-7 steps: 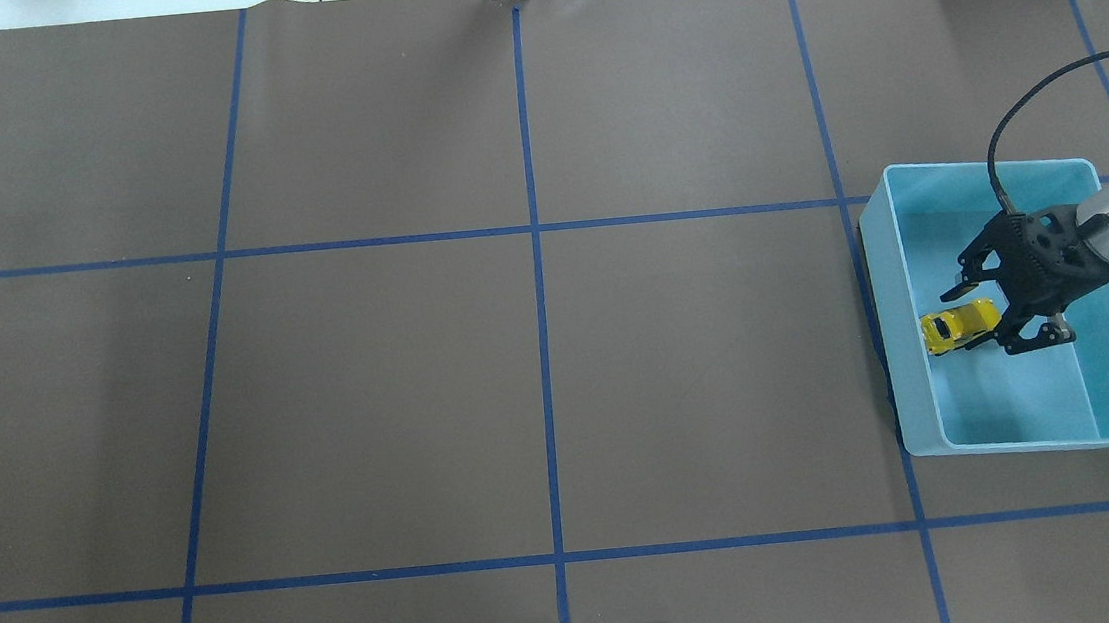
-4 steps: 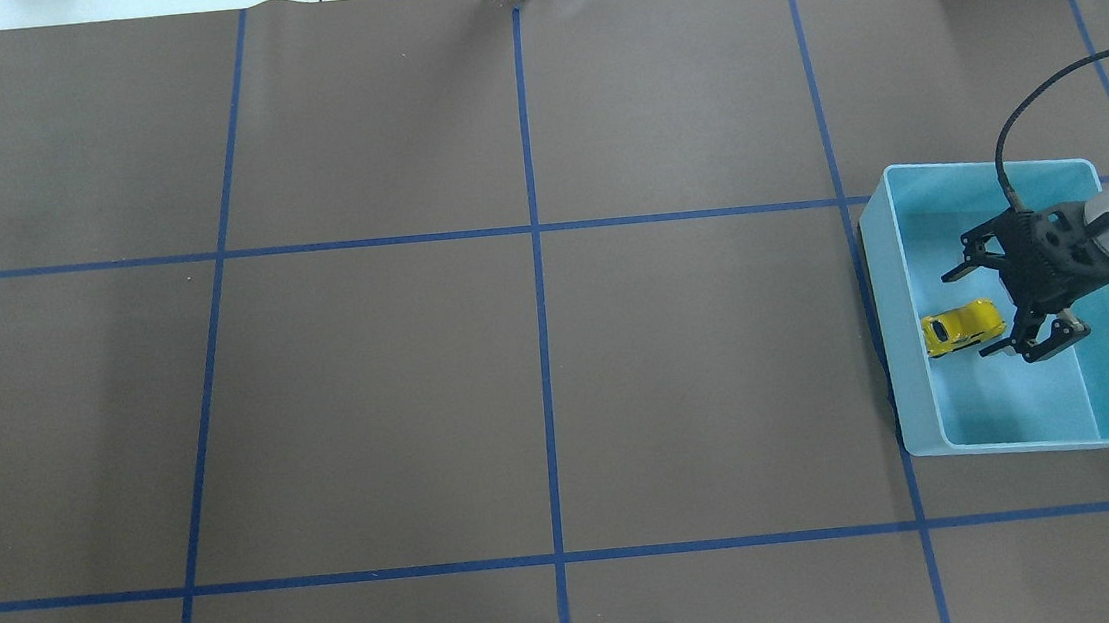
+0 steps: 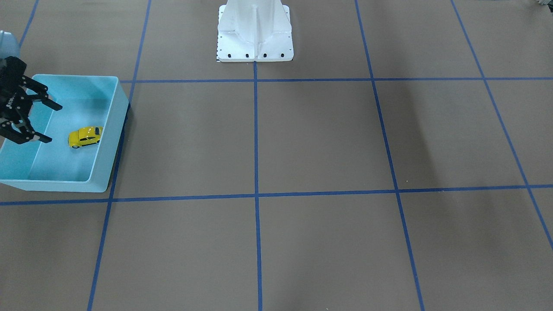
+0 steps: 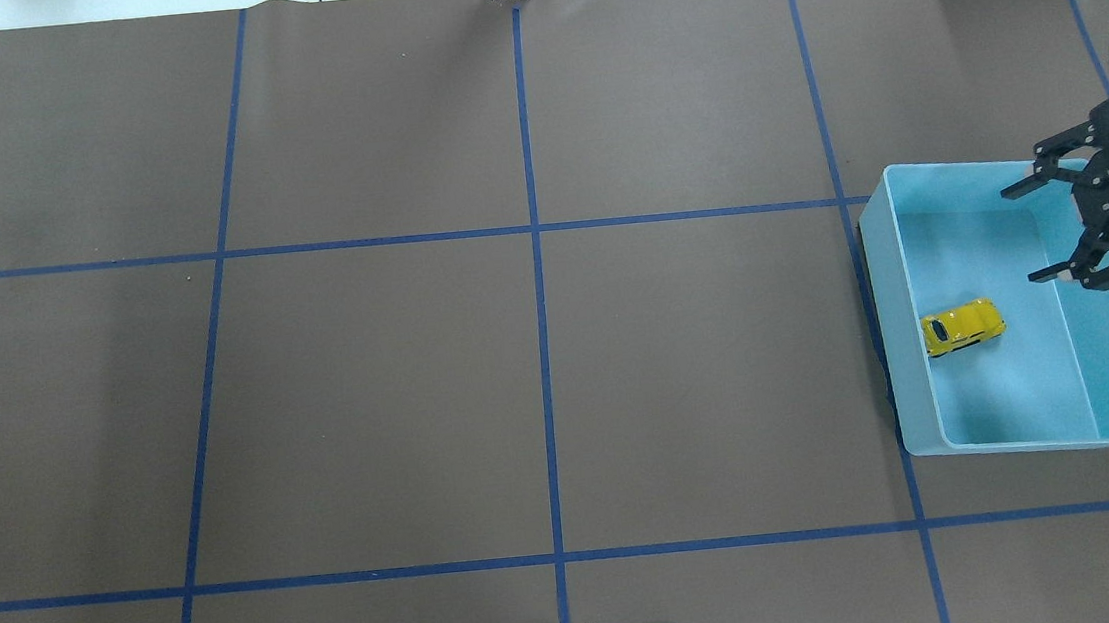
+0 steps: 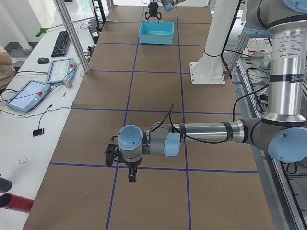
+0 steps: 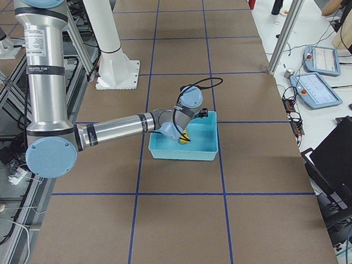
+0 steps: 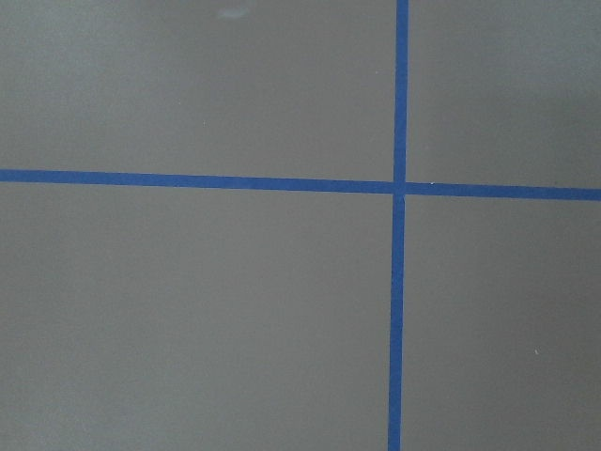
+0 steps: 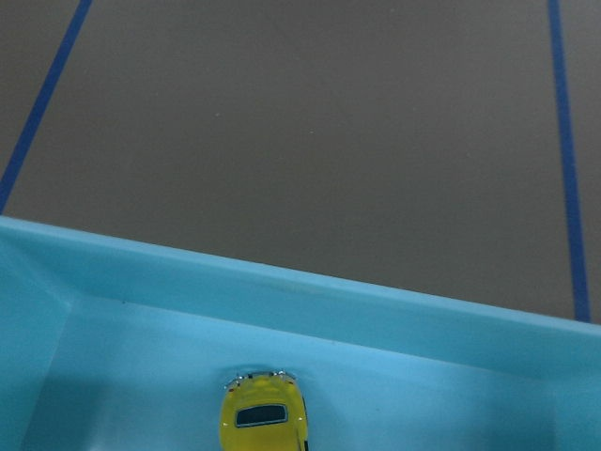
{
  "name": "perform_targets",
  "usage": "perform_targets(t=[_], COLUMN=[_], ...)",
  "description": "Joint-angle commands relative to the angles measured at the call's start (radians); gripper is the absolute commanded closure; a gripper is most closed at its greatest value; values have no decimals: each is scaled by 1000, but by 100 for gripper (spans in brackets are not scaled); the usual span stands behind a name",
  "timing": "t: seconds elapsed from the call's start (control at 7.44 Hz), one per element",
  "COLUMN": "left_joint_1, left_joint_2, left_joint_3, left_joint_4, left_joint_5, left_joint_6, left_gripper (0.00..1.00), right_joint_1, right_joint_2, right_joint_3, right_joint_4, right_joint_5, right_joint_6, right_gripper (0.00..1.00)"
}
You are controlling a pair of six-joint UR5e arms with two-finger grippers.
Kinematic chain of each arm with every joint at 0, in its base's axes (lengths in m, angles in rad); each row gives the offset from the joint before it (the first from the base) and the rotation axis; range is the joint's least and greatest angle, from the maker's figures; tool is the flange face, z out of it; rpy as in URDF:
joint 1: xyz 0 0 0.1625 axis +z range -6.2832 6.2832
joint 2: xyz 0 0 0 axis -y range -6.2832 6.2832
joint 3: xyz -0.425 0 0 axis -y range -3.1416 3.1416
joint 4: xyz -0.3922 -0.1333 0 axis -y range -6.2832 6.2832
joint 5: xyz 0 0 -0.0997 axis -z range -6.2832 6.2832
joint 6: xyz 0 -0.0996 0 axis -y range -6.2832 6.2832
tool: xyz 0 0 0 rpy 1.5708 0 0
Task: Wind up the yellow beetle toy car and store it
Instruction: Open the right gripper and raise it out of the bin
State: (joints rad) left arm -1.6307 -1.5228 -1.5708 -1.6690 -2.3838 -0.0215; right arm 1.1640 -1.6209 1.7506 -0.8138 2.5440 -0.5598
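The yellow beetle toy car stands on its wheels on the floor of the light blue bin, near the bin's left wall. It also shows in the front-facing view and the right wrist view. My right gripper is open and empty. It hangs above the bin's far right part, apart from the car. It also shows in the front-facing view. My left gripper shows only in the left side view, high over bare table, and it is open.
The bin sits at the table's right side by a blue tape line. The brown mat carries a blue tape grid. The white robot base stands at the table's near edge. The left wrist view shows only mat and a tape cross.
My right gripper stood around the car in the bin. It has since drawn back up and toward the far right, open, and the car stays in the bin.
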Motion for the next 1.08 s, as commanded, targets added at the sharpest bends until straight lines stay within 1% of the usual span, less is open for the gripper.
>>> perform_targets(t=[0.0,0.13,0.27,0.4,0.54,0.67,0.94], left_joint_1=[0,0,0,0,0,0,0], left_joint_2=[0,0,0,0,0,0,0], left_joint_3=[0,0,-2,-2,-2,-2,-2], left_joint_4=[0,0,-2,-2,-2,-2,-2], left_joint_5=[0,0,0,0,0,0,0], left_joint_6=[2,2,0,2,2,2,2], left_gripper=[0,0,0,0,0,0,0], right_joint_1=[135,164,192,219,264,295,354], right_joint_2=[-8,1,6,7,4,7,-8], right_joint_3=[39,58,84,90,87,72,24], right_joint_4=[-98,-202,-290,-345,-481,-581,-675], right_joint_5=[16,-31,-132,-190,-189,-189,-176], right_joint_6=[221,332,450,607,764,822,824], right_gripper=[0,0,0,0,0,0,0])
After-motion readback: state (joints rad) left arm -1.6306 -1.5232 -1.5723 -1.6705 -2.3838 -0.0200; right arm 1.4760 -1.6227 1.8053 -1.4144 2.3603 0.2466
